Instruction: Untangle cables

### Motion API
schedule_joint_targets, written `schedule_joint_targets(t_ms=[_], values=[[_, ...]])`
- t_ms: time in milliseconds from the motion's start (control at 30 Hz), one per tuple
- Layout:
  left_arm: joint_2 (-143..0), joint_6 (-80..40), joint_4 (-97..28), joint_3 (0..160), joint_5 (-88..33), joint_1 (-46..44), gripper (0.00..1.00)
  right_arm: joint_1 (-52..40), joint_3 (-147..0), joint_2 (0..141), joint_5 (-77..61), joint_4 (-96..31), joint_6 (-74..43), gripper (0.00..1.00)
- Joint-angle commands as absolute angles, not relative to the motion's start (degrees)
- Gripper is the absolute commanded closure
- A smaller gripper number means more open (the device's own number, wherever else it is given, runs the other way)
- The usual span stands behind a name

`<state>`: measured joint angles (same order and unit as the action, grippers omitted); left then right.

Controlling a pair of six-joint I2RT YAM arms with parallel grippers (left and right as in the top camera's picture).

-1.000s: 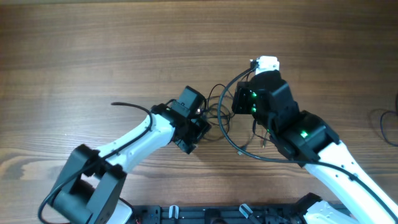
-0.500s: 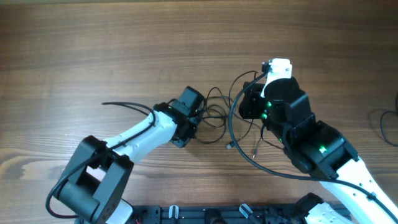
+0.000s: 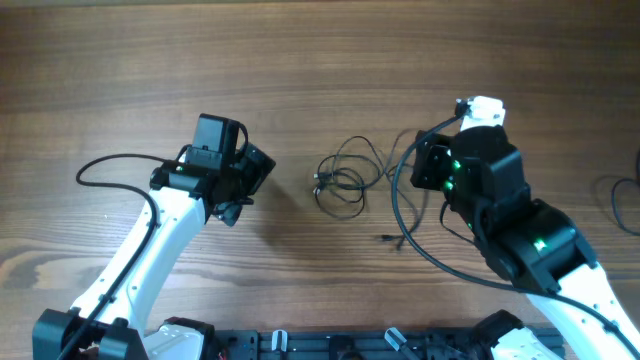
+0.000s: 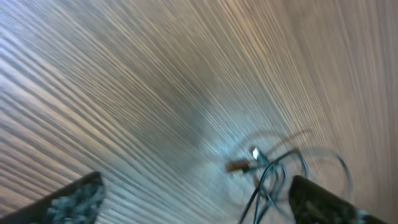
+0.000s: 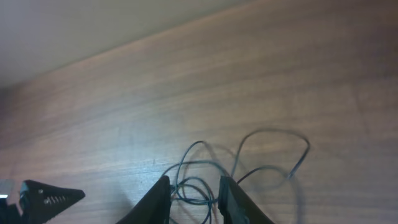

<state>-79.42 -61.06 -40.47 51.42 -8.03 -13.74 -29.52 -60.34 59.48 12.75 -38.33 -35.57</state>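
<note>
**Table** [image 3: 300,60]: wood-grain surface. It carries the cables, with both arms reaching over it.

**Cables** [image 3: 342,178]: thin black cords in a loose bundle of overlapping loops, lying flat on the table near its centre, between the two arms.
- Two small plug ends sit at the left edge of the bundle.
- A third plug end [image 3: 385,238] lies apart from the loops, nearer the robot base.
- Thin strands run from the bundle to the right, toward the right arm.

**Left gripper** [image 4: 196,183]: jaws fully spread and holding nothing.
- In the overhead view it sits left of the bundle, well apart from it, with bare table between.
- The left wrist view is blurred. The two fingers [image 4: 68,200] show at the bottom corners, and the cords and a bright plug tip show ahead near the right finger, with no contact.

**Right gripper** [image 5: 193,182]: jaws parted by a narrow gap.
- In the right wrist view, several cord loops show in this gap. The gap is much wider than any cord, so nothing is clamped.
- Whether a finger touches a cord cannot be determined.
- In the overhead view the wrist covers the fingers. They are to the right of the bundle.

**Arm cable** [image 3: 400,215]: a thicker black cable attached to the right arm. It curves across the table between the bundle and that arm.
</note>
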Motion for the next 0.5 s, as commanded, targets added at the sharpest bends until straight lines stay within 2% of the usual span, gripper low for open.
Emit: schedule_joint_targets(t_ms=[0, 133, 233, 367, 467], values=[[-80.14, -57.41, -40.12, 51.42, -11.11, -16.14, 0.00, -29.39, -60.29, 65.12, 10.83, -38.50, -40.75, 0.80], [-81.34, -57.43, -38.92, 51.42, -11.11, -21.28, 0.01, -29.39, -60.29, 73.14, 10.35, -38.61, -40.66, 0.77], [-82.04, -58.28, -37.85, 51.42, -11.07, -25.08, 0.12, -29.36, -60.29, 77.89, 8.27, -38.70, -40.75, 0.75], [-83.70, -65.89, -35.20, 51.42, -9.91, -29.23, 0.12, -29.26, -60.29, 81.14, 6.72, -38.68, -44.10, 0.66], [-86.35, -71.64, -31.24, 51.42, -8.69, -31.40, 0.12, -27.66, -60.31, 80.60, 6.72, -38.94, -44.07, 0.64]])
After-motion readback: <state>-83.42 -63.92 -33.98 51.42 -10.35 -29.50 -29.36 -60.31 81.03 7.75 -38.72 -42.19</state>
